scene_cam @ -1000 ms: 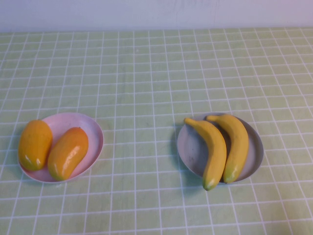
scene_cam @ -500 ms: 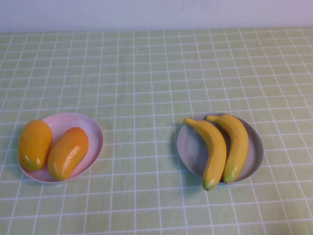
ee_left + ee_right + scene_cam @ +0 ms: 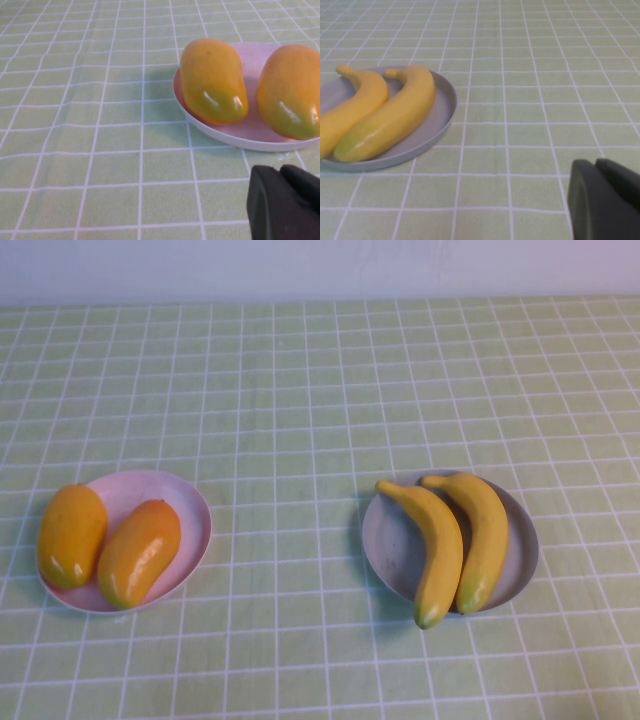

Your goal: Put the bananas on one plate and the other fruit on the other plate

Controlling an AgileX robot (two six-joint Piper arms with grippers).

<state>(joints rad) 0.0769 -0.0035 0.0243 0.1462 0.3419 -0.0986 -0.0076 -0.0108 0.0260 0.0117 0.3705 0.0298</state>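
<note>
Two bananas [image 3: 440, 550] [image 3: 485, 535] lie side by side on the grey-blue plate [image 3: 392, 540] at the right. Two orange-yellow oval fruits [image 3: 70, 535] [image 3: 138, 552] lie on the pale pink plate [image 3: 150, 488] at the left. Neither arm shows in the high view. My left gripper [image 3: 279, 170] is shut and empty, low over the cloth a little short of the pink plate [image 3: 250, 137] and its fruits [image 3: 212, 80]. My right gripper [image 3: 595, 162] is shut and empty, beside and apart from the grey-blue plate [image 3: 440, 115] with the bananas [image 3: 390, 117].
A green checked tablecloth [image 3: 300, 390] covers the whole table. A pale wall [image 3: 320, 265] runs along the far edge.
</note>
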